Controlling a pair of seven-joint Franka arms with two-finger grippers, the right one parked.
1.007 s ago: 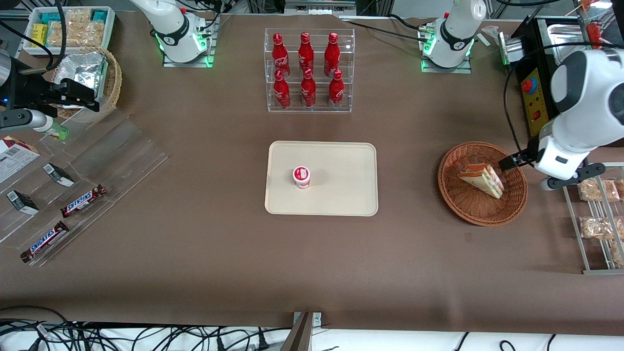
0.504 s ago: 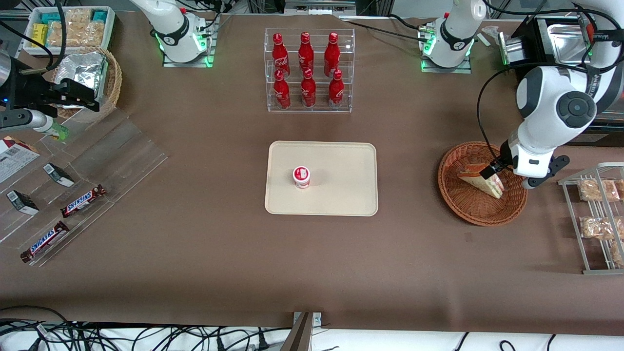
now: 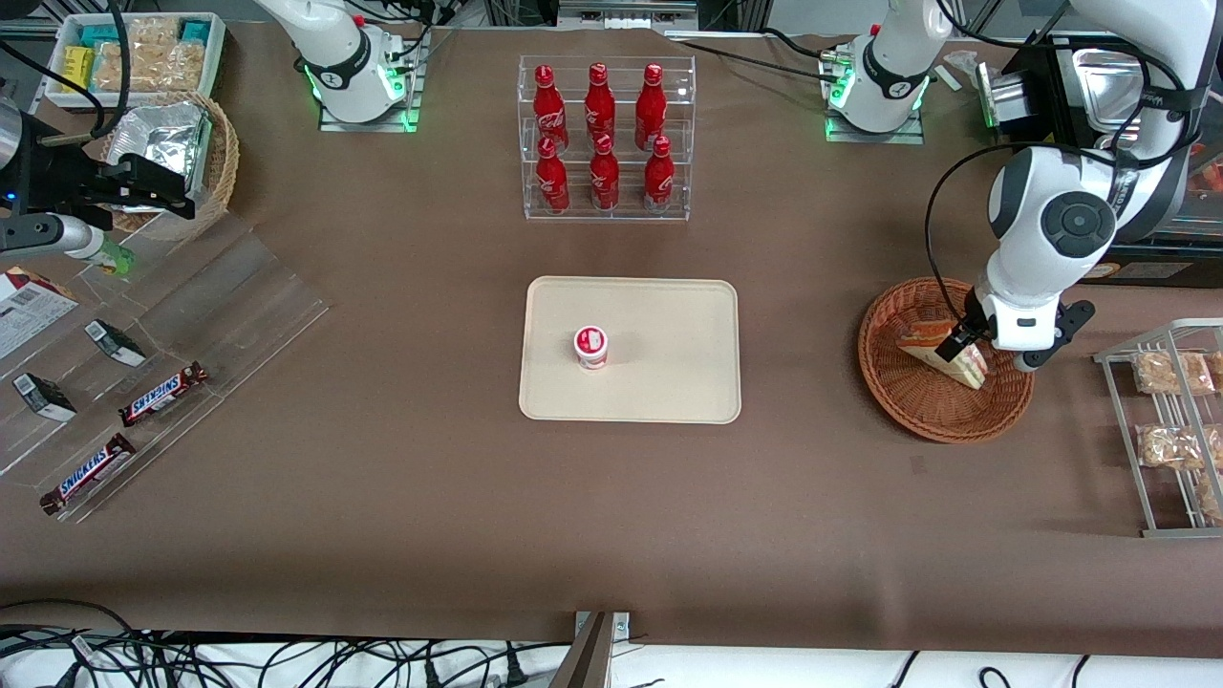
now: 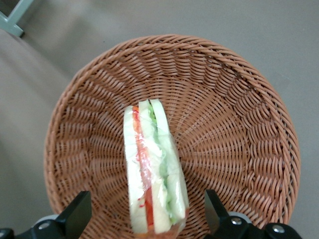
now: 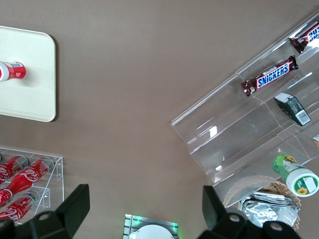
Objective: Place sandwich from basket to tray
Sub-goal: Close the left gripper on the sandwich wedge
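Note:
The sandwich (image 3: 941, 350), a clear-wrapped white-bread wedge with red and green filling, lies in the reddish-brown wicker basket (image 3: 898, 392) toward the working arm's end of the table. My left gripper (image 3: 958, 342) hangs right over the sandwich. In the left wrist view the gripper (image 4: 147, 219) is open, one black finger (image 4: 77, 214) on each side of the sandwich (image 4: 154, 174) and apart from it, over the basket (image 4: 234, 114). The beige tray (image 3: 669, 382) lies mid-table.
A small red-and-white cup (image 3: 591, 346) stands on the tray. A clear rack of red bottles (image 3: 602, 139) stands farther from the camera than the tray. A wire rack with tan snack packets (image 3: 1170, 420) stands beside the basket. Candy bars (image 3: 162, 394) lie on clear shelves toward the parked arm's end.
My left arm has come down over the basket, and the gripper has come closer to the sandwich. The sandwich has not moved.

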